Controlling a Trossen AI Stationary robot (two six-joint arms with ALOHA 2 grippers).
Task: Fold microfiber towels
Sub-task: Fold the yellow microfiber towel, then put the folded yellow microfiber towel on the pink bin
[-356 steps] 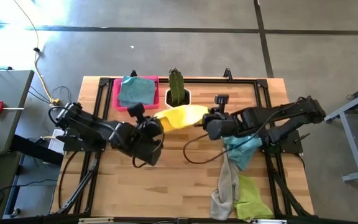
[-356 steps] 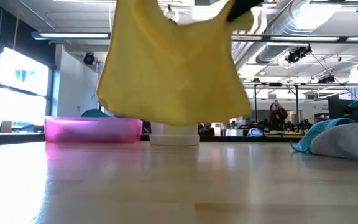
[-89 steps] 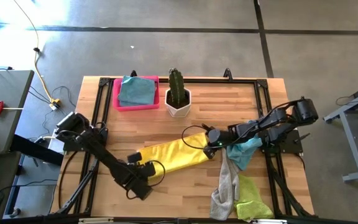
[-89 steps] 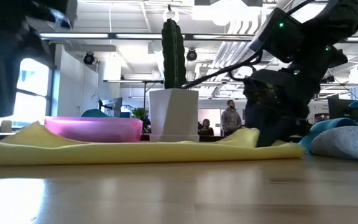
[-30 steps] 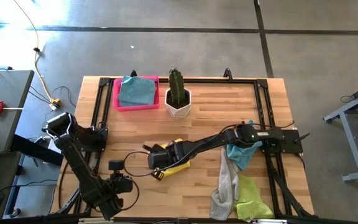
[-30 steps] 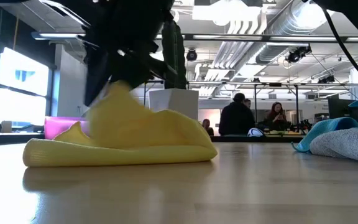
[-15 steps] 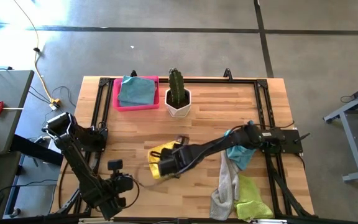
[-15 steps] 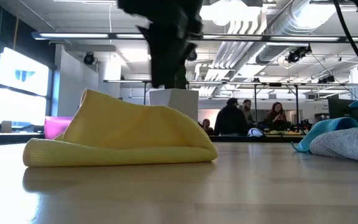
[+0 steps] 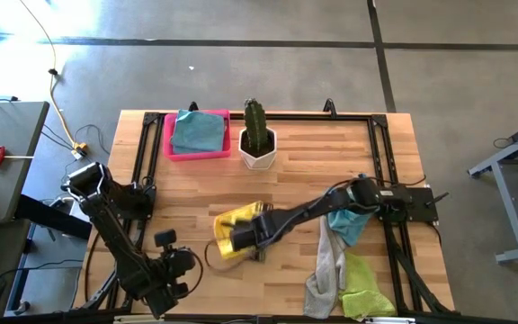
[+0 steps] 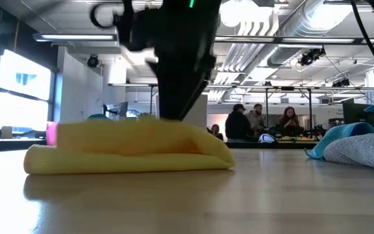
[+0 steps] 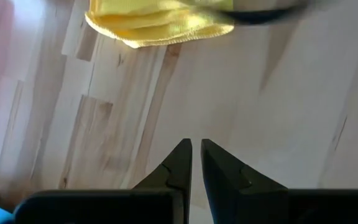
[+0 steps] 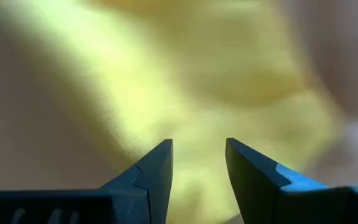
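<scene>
The folded yellow towel (image 9: 234, 232) lies mid-desk, well in front of the cactus (image 9: 256, 126), long axis across the desk. The right jaws (image 9: 241, 238) hang over it, apart, empty. The left jaws (image 9: 171, 267), together, wait just beside it.

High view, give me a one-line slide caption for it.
Right end effector is open just above the folded yellow towel mid-table while the left end effector waits shut near the front edge.
</scene>
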